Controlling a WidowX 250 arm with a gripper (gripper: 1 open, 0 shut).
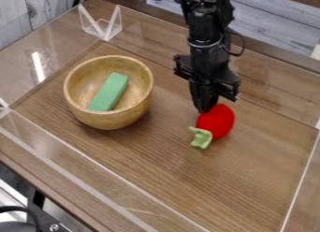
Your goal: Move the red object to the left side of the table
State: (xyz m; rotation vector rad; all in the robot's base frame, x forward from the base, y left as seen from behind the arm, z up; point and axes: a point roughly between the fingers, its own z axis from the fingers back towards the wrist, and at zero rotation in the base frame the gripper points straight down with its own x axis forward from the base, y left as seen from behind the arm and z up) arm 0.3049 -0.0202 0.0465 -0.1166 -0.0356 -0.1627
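Table [263, 166]: red object [218, 120] under hand [207, 102]

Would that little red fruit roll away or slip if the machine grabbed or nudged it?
The red fruit looks rounded, so a nudge on the flat table would probably roll it, though its green leafy stem might stop it. Its matte skin suggests it wouldn't easily slip. Being small and toy-like, it is likely light.

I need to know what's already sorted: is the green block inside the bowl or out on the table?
Inside. The green block lies tilted in the wooden bowl, ringed all round by its rim.
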